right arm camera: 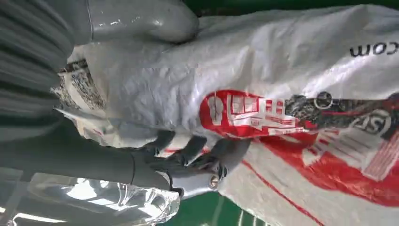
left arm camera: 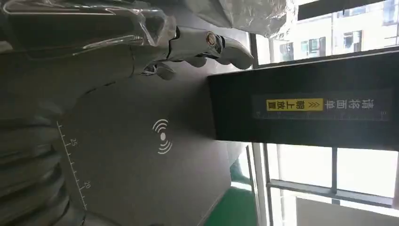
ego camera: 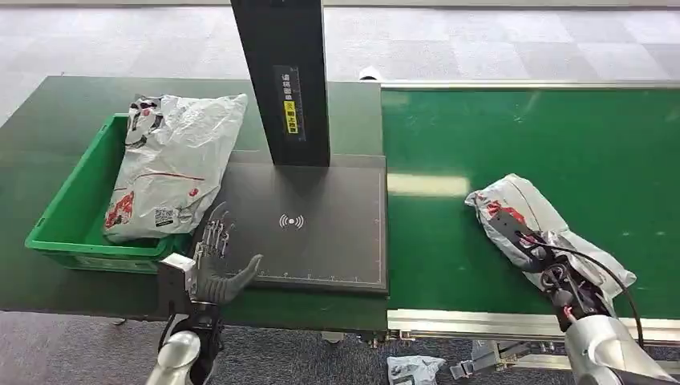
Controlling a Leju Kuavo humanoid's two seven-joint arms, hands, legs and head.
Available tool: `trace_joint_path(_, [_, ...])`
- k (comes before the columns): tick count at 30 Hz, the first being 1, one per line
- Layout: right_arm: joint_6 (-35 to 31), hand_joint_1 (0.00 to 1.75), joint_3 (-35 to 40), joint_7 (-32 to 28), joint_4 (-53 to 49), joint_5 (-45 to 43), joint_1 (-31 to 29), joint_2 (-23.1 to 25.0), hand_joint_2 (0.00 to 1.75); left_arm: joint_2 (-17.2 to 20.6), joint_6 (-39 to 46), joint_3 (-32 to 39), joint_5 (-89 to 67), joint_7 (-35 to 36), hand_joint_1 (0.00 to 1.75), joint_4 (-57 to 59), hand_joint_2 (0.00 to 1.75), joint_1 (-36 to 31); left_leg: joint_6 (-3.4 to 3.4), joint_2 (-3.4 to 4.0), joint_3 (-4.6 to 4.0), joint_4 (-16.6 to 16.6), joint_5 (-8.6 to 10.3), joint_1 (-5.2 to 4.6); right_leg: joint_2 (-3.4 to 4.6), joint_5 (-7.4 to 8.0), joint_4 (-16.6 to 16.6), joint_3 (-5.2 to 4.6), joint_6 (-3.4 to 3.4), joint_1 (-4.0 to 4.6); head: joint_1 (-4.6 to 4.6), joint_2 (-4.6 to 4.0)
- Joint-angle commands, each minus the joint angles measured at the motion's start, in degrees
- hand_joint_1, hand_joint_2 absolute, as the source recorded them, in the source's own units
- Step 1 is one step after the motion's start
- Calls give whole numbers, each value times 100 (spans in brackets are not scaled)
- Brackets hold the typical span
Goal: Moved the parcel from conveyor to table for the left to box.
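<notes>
While the parcel (ego camera: 545, 233) lay on the conveyor (ego camera: 561, 136), the right hand (ego camera: 553, 269) gripped it, not yet lifted. The left hand (ego camera: 210, 261) waited, fingers spread, at the table (ego camera: 321, 233); transfer and boxing remained.

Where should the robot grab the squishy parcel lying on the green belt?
Around the near end of the parcel, coming from the robot's side. It lies flat, its long side running away from the right hand, which already wraps that end, thumb on one face and fingers on the other.
</notes>
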Motion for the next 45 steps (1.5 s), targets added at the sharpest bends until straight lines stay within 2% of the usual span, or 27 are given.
trace_joint_path(1, [45,175,321,-223,-91,122,-204,267,175,24,10,35,-76,86,0,103,175,-57,0,18,12,-5,-4,-1,18,2,-4,6,-3,-1,0,0])
trace_joint_path(15, [267,175,416,-597,-212,73,-304,257,175,11,31,62,-114,121,0,98,175,-72,1,9,5,-2,-2,-4,9,0,0,2,-1,-3,0,0])
trace_joint_path(17, [230,175,370,-894,-256,-64,-302,311,175,16,40,86,-120,123,0,40,175,-30,1,12,6,-1,-3,-3,12,0,1,2,-1,-3,0,0])
trace_joint_path(19, [-49,175,190,-1540,-492,-419,-250,489,175,73,97,152,-129,104,0,-209,175,178,0,14,8,0,-4,-2,14,0,1,4,-3,-2,2,0])
trace_joint_path(20, [-154,175,117,-1651,-619,-562,-219,567,175,91,115,189,-128,94,0,-358,175,291,0,20,7,-3,-3,-2,20,2,-1,1,-3,-2,-2,0])
trace_joint_path(23, [-152,175,122,-1615,-669,-591,-217,597,175,102,118,211,-126,90,0,-422,175,346,-2,45,19,-6,-11,0,45,2,-1,6,-6,0,0,0])
trace_joint_path(27, [-156,175,120,-1616,-667,-590,-201,565,175,86,120,206,-126,91,0,-427,175,333,-1,11,15,-5,-4,2,10,-2,-4,10,-4,2,0,0])
trace_joint_path(39, [-156,175,120,-1616,-667,-590,-201,565,175,86,120,206,-126,91,0,-427,175,333,-1,11,14,-6,-5,0,12,-3,-3,9,-4,0,0,0])
trace_joint_path(41, [-567,175,-5,-1706,-870,-791,-129,617,175,74,143,234,-123,76,0,-481,175,389,-1,10,15,-5,-6,1,12,-3,-4,12,-4,1,0,0])
trace_joint_path(43, [-1319,175,-76,-1567,-1233,-830,2,704,175,55,164,243,-129,57,0,-618,175,515,-1,17,18,-6,-8,0,19,-2,-5,11,-4,1,0,0])
trace_joint_path(45, [-1606,175,-178,-1769,-1670,-1019,188,807,175,55,166,237,-127,45,0,-639,175,546,0,21,16,-6,-9,0,23,-2,-3,8,-3,1,0,0])
